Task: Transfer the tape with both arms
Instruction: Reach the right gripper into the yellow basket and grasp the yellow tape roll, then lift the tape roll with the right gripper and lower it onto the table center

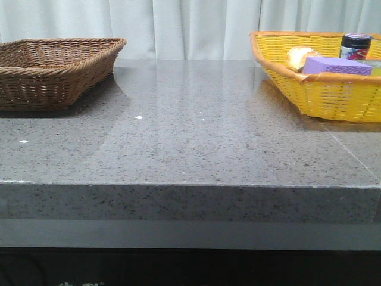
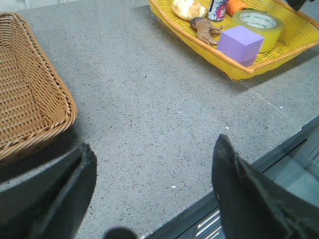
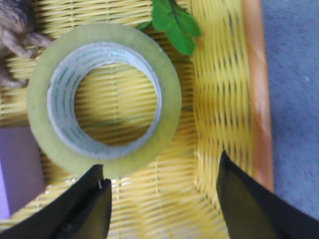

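Surface (image 1: 196,131): grey speckled stone, glossy, filling the middle of the front view.

Brown basket (image 1: 50,68): woven wicker, upper left of the front view, on the surface; inside not visible from here.

Yellow basket (image 1: 333,98): woven, orange-rimmed, upper right of the front view, on the surface, well apart from the brown one.

Tape (image 3: 103,98): yellow roll lying flat on the yellow basket's floor, white core with green print, hole facing up. In the left wrist view it sits at the upper right, touching or just behind the sponge (image 2: 240,44).

Sponge: purple block, inside the yellow basket at its near wall.

Other contents of the yellow basket: bread roll (image 2: 188,8), brown furry toy (image 2: 204,29), a can (image 2: 218,8), an orange item at the top edge, green leaves (image 3: 175,24) beside the tape.

Left hand (image 2: 152,191): fingers spread wide, holding nothing, above bare surface near its front edge.

Right hand (image 3: 162,201): fingers spread wide, holding nothing, above the yellow basket just beside the tape, one finger at the roll's outer edge, the other by the basket wall.
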